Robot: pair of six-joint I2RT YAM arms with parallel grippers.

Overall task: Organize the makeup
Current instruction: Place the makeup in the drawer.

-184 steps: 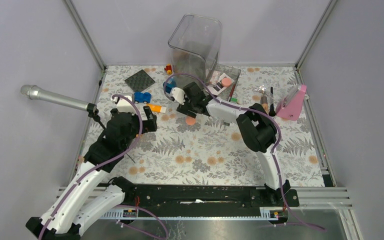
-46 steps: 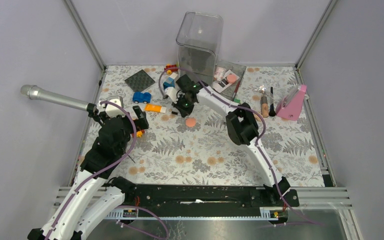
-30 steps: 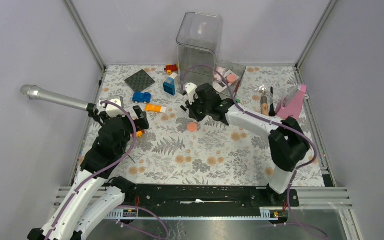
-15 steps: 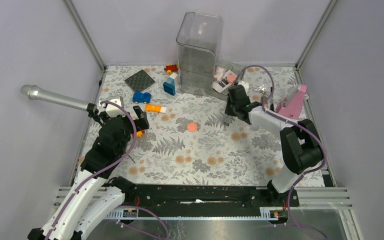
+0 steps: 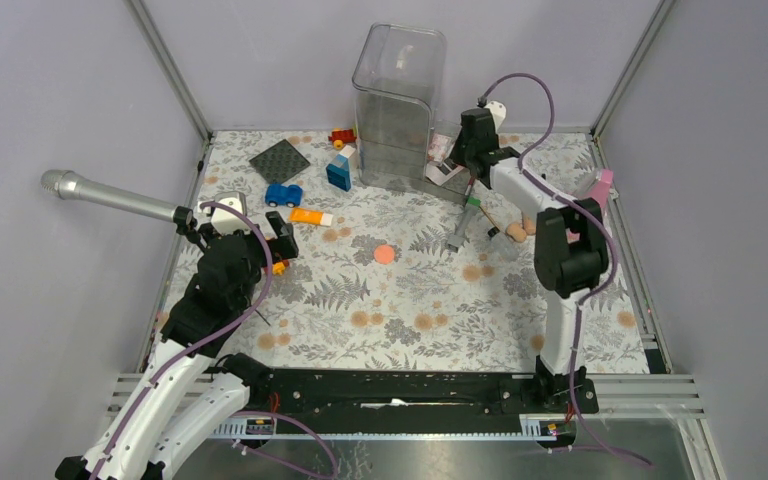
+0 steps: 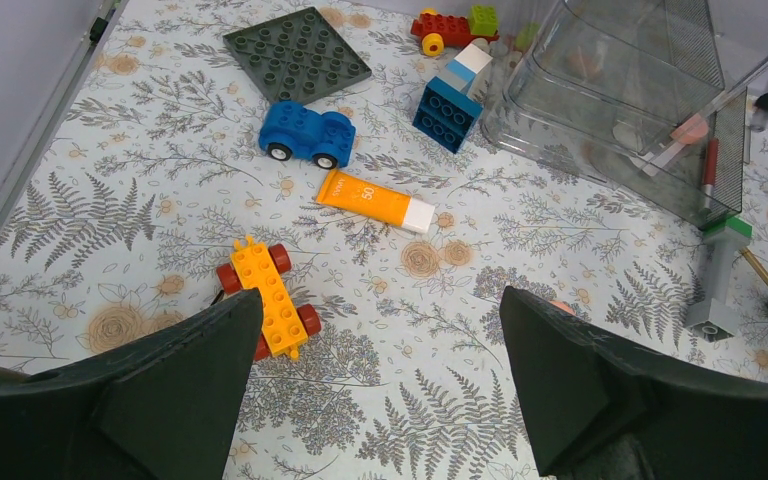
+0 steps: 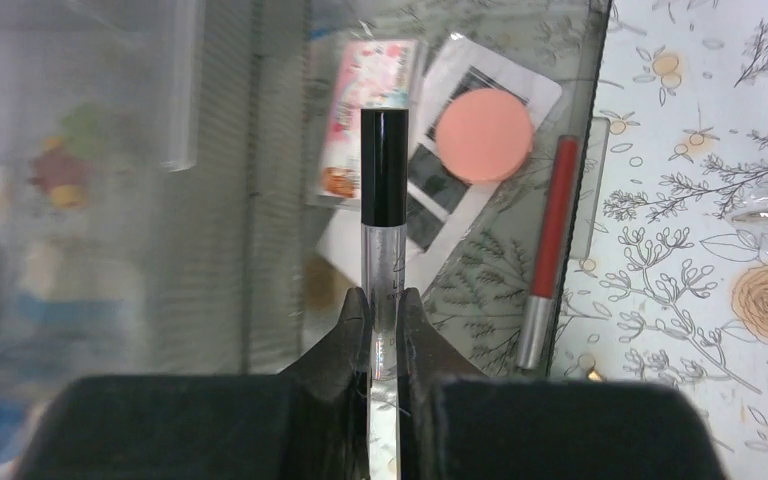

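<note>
Right claw (image 5: 477, 138), seen from above, hangs at the far edge just right of the tall clear bin (image 5: 397, 95); its grip is hidden there. A coral disc (image 5: 385, 254) lies mid-table.

From the left wrist, the left claw (image 6: 380, 370) is spread wide, with the grey tube with green cap (image 6: 717, 275) far right.

Only the right wrist view shows the right claw pinching a clear black-capped tube (image 7: 384, 200) over the tray (image 7: 490, 285) and its white palette (image 7: 430, 215).

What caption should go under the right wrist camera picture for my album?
Right gripper holding a clear black-capped tube, with a coral disc and white palette beyond.
</note>
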